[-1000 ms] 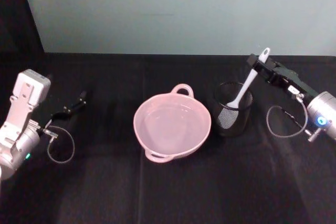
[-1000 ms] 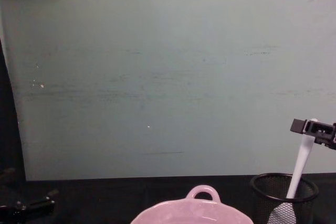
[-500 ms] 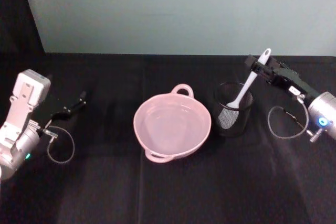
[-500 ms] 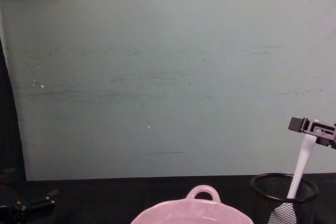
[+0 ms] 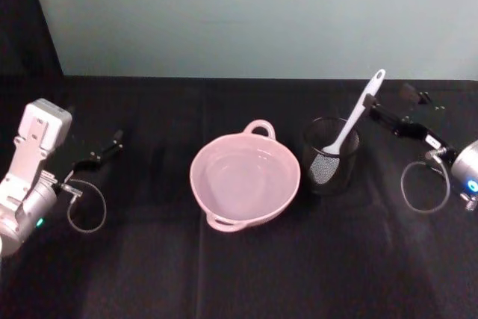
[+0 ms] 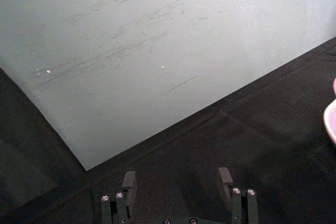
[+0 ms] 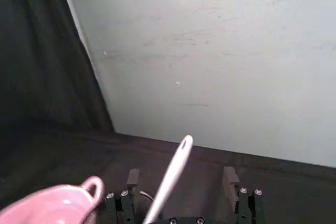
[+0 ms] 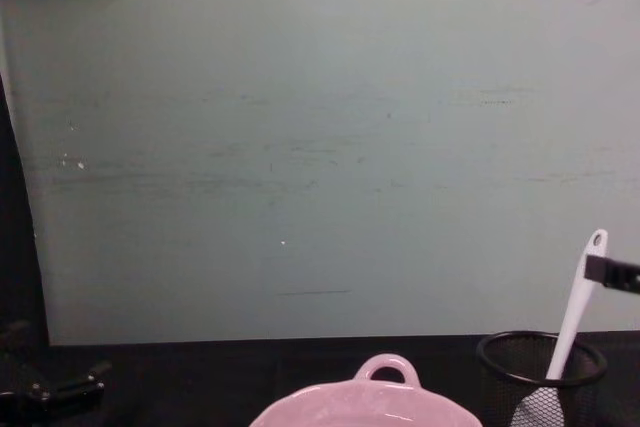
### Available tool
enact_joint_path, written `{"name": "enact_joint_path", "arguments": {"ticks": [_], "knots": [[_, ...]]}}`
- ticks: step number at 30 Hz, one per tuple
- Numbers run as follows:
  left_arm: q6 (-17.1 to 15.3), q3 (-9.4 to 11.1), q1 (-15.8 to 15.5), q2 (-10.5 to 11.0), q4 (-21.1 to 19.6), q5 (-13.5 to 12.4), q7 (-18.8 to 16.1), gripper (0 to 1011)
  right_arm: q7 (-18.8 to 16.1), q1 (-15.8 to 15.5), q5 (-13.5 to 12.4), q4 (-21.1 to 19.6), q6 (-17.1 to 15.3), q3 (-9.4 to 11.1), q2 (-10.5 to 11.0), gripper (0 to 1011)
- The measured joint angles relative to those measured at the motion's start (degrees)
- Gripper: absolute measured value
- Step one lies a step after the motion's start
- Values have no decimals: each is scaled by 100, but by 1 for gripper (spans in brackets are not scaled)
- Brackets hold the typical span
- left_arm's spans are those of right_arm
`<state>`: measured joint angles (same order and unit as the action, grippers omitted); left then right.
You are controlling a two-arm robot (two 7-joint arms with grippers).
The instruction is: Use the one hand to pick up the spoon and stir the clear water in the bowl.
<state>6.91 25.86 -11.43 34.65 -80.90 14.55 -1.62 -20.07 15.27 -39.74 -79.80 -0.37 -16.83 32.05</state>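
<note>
The white spoon (image 5: pixel 357 115) stands tilted in the black mesh cup (image 5: pixel 331 156), handle end up. It also rises from the cup in the chest view, spoon (image 8: pixel 577 309). My right gripper (image 5: pixel 389 100) is open just right of the handle's upper part. In the right wrist view the spoon (image 7: pixel 173 174) shows in the wide gap of the right gripper (image 7: pixel 181 178), with nothing gripped. The pink bowl (image 5: pixel 245 179) sits at table centre and holds clear water (image 5: pixel 237 175) with a faint sheen. My left gripper (image 5: pixel 102 150) is open, parked far left.
The mesh cup (image 8: pixel 541 372) stands close to the right of the bowl (image 8: pixel 368 399). A pale green wall (image 5: pixel 246 13) runs behind the black-clothed table (image 5: pixel 246 274). Cable loops hang by both wrists. The left gripper (image 6: pixel 177 180) faces the wall over bare cloth.
My right gripper has drawn back to the right and lower, away from the spoon's handle top. The spoon stays in the cup. The left arm has not moved.
</note>
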Motion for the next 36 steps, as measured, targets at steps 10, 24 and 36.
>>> {"name": "enact_joint_path", "arguments": {"ticks": [10,24,36], "knots": [[0,0,0,0,0,0,0,1011,549,-456,980,-357,501,60,265,1002],[0,0,0,0,0,0,0,1011,1360,-797,1692,172,1603,448,-122,1003],[0,0,0,0,0,0,0,1011,1532,-623,2122,830,2176,497,-445,1002]]}}
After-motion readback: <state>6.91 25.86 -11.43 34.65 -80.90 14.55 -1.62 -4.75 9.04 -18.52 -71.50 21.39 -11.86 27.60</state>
